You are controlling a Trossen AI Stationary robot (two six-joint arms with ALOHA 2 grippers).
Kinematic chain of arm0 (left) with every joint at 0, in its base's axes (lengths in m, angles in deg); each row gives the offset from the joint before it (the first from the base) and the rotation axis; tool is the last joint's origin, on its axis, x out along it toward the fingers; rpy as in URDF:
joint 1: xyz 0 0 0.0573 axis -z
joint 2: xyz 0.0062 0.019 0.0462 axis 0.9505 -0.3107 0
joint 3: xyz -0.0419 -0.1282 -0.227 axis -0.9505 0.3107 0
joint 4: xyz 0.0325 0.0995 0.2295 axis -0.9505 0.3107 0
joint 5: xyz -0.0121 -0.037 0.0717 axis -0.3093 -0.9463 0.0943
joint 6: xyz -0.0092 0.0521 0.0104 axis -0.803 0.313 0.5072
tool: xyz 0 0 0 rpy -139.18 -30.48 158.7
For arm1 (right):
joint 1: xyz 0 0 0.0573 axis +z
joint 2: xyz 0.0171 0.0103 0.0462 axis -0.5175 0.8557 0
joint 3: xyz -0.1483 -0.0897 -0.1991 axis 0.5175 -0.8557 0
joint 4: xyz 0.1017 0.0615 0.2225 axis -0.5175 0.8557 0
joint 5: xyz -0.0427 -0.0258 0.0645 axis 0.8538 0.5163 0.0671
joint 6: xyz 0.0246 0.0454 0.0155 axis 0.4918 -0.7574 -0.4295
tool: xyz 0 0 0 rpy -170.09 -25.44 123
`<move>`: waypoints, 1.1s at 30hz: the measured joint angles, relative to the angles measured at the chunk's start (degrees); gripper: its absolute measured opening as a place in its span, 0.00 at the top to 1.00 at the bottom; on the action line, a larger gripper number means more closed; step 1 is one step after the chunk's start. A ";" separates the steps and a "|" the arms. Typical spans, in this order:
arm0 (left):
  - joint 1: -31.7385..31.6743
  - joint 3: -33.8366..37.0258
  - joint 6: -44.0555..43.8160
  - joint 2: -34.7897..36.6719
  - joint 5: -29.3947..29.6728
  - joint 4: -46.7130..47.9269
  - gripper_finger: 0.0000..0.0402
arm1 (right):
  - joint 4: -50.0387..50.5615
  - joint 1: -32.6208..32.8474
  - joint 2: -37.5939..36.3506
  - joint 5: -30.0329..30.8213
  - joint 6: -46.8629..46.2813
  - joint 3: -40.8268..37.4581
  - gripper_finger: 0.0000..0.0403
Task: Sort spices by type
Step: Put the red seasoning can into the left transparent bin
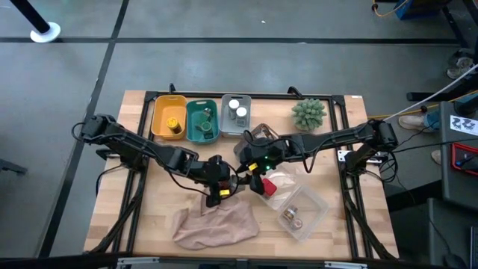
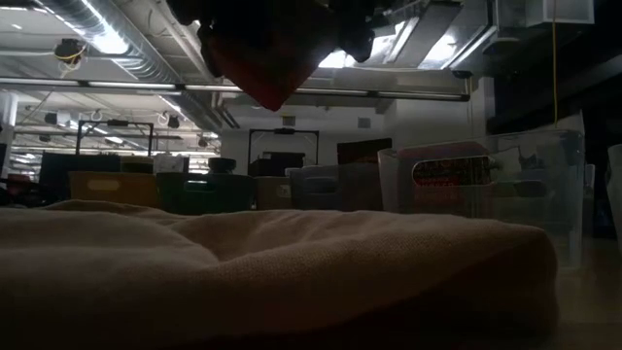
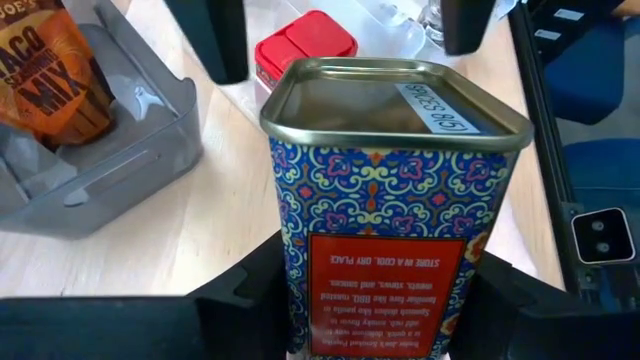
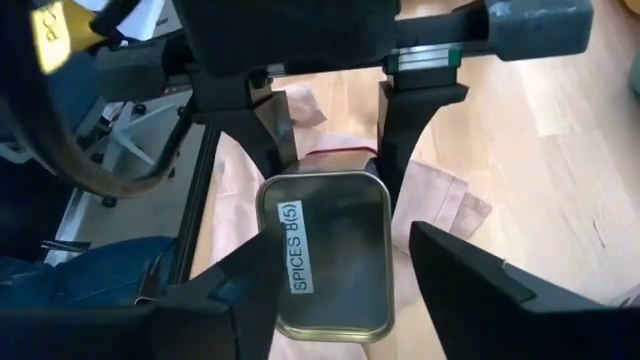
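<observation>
My left gripper is clamped on the tin, my right gripper spread open just beside it
</observation>
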 joint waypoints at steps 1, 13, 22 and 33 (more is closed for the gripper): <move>0.01 0.00 0.00 0.00 0.01 0.03 0.57 | -0.08 0.00 0.00 0.02 -0.02 0.00 0.46; -0.05 0.00 1.03 0.00 -0.16 -1.10 0.57 | -0.02 0.07 0.02 -3.69 5.46 0.00 0.44; -0.04 0.00 0.90 0.00 -0.17 -1.64 0.57 | -0.13 0.07 0.62 -5.13 5.81 0.11 0.43; -0.53 0.17 -0.27 -0.02 -1.88 -2.17 0.57 | -0.24 3.06 2.32 -3.72 5.51 0.11 0.43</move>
